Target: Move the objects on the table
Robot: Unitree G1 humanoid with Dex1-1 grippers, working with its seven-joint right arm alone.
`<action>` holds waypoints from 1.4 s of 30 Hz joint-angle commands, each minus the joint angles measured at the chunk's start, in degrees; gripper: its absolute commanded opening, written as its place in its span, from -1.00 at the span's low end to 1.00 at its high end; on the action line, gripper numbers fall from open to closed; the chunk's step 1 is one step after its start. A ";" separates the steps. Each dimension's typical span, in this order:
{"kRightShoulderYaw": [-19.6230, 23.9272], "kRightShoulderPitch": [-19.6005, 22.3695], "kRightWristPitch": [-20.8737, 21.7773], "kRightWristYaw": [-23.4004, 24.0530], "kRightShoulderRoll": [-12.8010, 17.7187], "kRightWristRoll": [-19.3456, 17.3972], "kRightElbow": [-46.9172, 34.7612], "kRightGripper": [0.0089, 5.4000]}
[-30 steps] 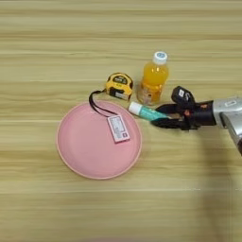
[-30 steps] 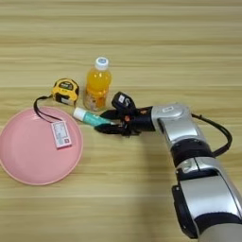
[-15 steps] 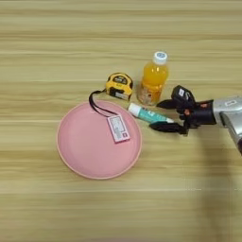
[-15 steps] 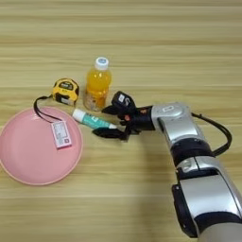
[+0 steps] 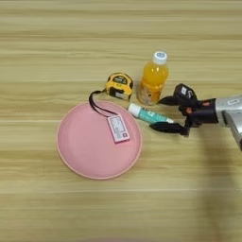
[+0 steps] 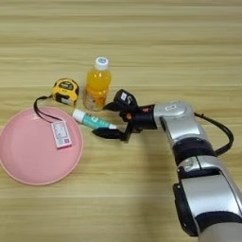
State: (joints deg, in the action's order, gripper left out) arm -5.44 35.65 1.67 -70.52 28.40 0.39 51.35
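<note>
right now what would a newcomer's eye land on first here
Probably the big pink plate at the left with a small card on it. Next, the orange juice bottle standing mid-table, and the gripper open around the end of the green tube below it.

Table [image 5: 56, 42] striped matt wood; plate [image 5: 85, 151] smooth pink plastic; forearm [image 6: 177, 120] brushed silver metal.

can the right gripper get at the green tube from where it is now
Probably yes: the right gripper is open, its fingers either side of the green tube's near end, nothing between them.
</note>
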 commanded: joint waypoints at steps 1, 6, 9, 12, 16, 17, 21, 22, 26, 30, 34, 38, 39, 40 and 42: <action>1.81 5.49 0.66 1.56 2.91 -0.87 -2.48 0.98; 2.70 6.04 0.85 1.91 3.99 -0.83 -1.43 0.98; 3.34 6.56 0.95 2.17 4.64 -0.91 -0.77 0.98; 4.17 7.39 1.07 2.50 5.31 -1.26 -0.43 0.98; 6.03 8.20 0.70 1.61 5.97 -2.81 -1.45 0.98; 6.56 8.34 0.39 1.12 5.96 -3.44 -1.75 0.98; 8.78 9.13 -0.44 0.28 6.08 -6.02 -3.34 0.98; 9.40 9.29 -0.63 0.05 5.99 -6.86 -3.81 0.98; 12.07 10.25 -1.85 -0.38 5.41 -10.22 -5.33 0.98; 13.14 10.59 -1.22 0.53 5.10 -11.47 -6.16 0.98; 14.02 10.94 -0.84 1.18 4.60 -12.72 -7.16 0.98; 14.60 11.06 -0.22 1.72 4.03 -13.57 -8.10 0.98; 14.70 11.11 -0.28 1.88 3.85 -13.82 -8.32 0.98; 14.75 11.16 -0.32 2.04 3.70 -14.00 -8.46 0.98; 14.84 11.38 -0.13 2.91 3.13 -14.29 -8.62 0.98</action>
State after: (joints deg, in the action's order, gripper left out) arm 8.12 41.18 -0.24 -70.27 30.46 -12.60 46.02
